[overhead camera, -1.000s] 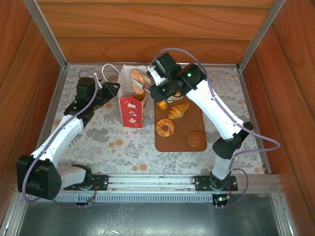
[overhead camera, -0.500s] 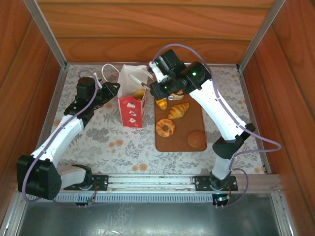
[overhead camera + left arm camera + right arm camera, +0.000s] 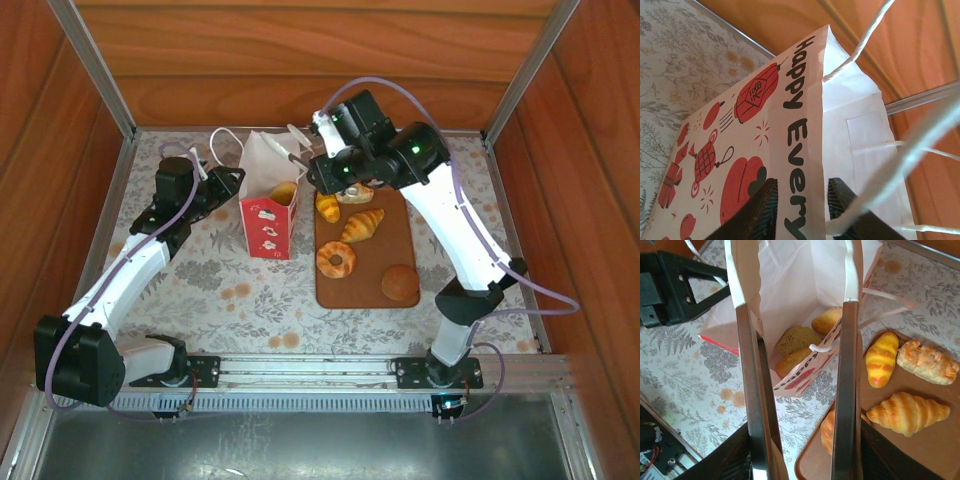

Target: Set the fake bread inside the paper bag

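Observation:
The paper bag (image 3: pixel 268 215) stands upright left of the board, its mouth open. Three pieces of fake bread (image 3: pixel 796 339) lie inside it. My left gripper (image 3: pixel 235 180) is at the bag's left side, open, its fingers (image 3: pixel 760 210) either side of the rim (image 3: pixel 805 150). My right gripper (image 3: pixel 800 460) hovers above the bag's right edge, shut on the metal tongs (image 3: pixel 846 390), whose arms stand apart with nothing between them. On the board lie a yellow roll (image 3: pixel 328 207), a pale pastry (image 3: pixel 355 194), a croissant (image 3: pixel 363 224), a ring doughnut (image 3: pixel 336 260) and a brown bun (image 3: pixel 400 283).
The brown board (image 3: pixel 370 295) lies on the flowered tablecloth (image 3: pixel 220 290) right of the bag. Wooden walls and metal posts close in the back and both sides. The bag's cord handles (image 3: pixel 225 140) stick out to its left and right.
The oval roll that the tongs held over the bag now lies inside it. My right gripper has risen with the tongs. The left arm has stayed put.

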